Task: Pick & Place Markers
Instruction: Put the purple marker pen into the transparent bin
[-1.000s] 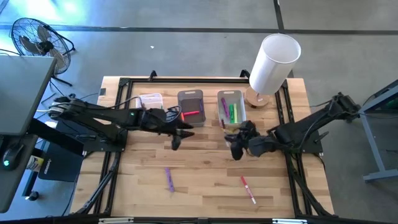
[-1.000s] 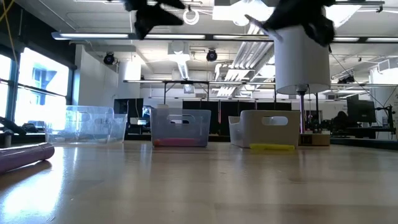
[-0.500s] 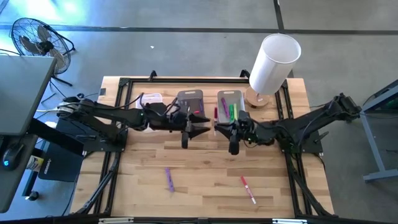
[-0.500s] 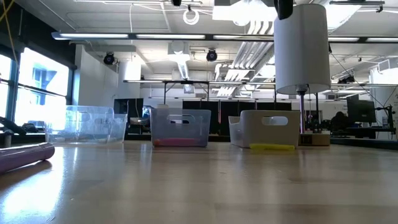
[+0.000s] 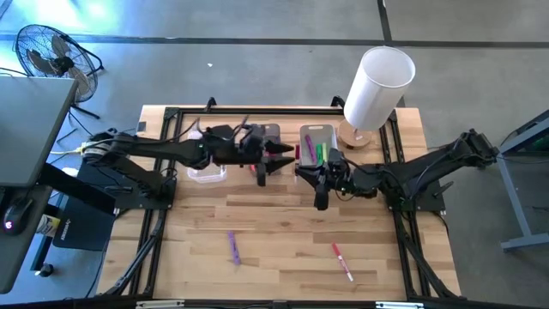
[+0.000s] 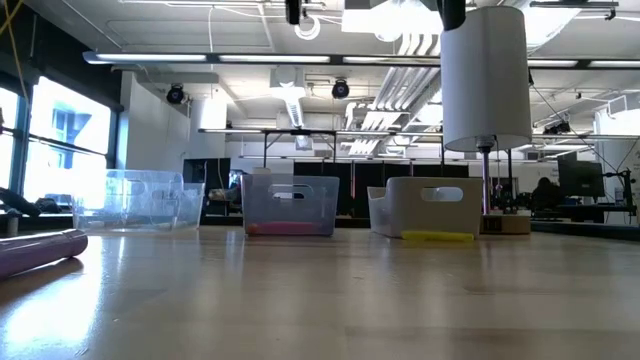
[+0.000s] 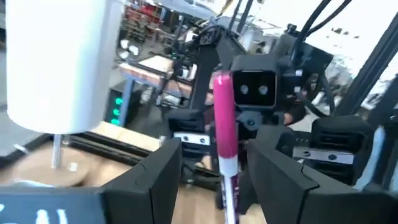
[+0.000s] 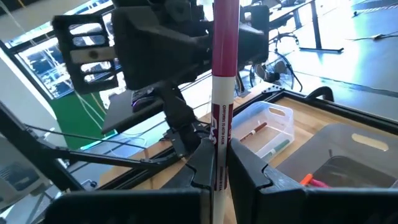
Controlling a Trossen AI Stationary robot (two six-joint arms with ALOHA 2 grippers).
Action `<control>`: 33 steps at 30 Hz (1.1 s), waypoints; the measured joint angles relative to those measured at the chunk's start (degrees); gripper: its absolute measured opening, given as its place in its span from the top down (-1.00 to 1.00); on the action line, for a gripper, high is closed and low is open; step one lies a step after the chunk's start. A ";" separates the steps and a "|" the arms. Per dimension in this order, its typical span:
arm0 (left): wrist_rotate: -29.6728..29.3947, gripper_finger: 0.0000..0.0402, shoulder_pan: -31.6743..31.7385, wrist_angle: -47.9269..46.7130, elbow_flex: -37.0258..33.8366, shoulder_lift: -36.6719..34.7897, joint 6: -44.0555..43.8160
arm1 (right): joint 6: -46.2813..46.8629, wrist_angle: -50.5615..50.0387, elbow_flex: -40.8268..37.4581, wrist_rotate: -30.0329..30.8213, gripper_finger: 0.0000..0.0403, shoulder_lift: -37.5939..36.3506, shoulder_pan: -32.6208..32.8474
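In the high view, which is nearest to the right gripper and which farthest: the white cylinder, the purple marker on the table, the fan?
From the right gripper:
1. White cylinder, table's back right corner.
2. Purple marker, front left on the tabletop; the closeness to the first is hard to call.
3. Fan, floor beyond the table's left.

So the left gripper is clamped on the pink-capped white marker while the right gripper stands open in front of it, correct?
Reversed. The right gripper is shut on the pink-capped white marker, as the right wrist view shows. The left gripper stands open in front of it, its fingers spread either side of the marker without touching in the left wrist view.
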 joint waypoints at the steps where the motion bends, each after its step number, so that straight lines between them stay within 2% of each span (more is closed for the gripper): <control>1: 0.93 0.10 0.23 0.52 0.01 0.74 -0.91 | -0.02 0.00 0.00 -0.01 0.92 0.00 -0.32; 4: 2.82 0.10 0.27 2.17 -0.16 1.87 -2.69 | -0.04 -0.13 0.00 -0.02 0.92 0.00 -1.03; 10: 2.98 0.10 0.09 2.76 -0.11 3.14 -4.01 | -0.17 -1.38 0.00 -0.75 0.91 0.00 -1.47; 17: 2.42 0.10 0.13 6.82 -0.09 4.06 -4.00 | -0.33 -2.07 0.00 -1.14 0.92 0.00 -2.38; 20: 1.75 0.10 0.13 7.02 -0.09 4.03 -4.00 | -0.07 -2.25 0.00 -3.18 0.91 0.00 -3.42; 26: -0.59 0.10 0.37 6.93 -0.09 4.03 -3.91 | -0.28 -2.24 0.00 -2.93 0.92 0.00 -3.73; 33: 1.54 0.10 2.71 6.81 -0.09 4.03 -7.83 | 0.05 -2.25 0.00 -3.38 0.91 0.00 -3.72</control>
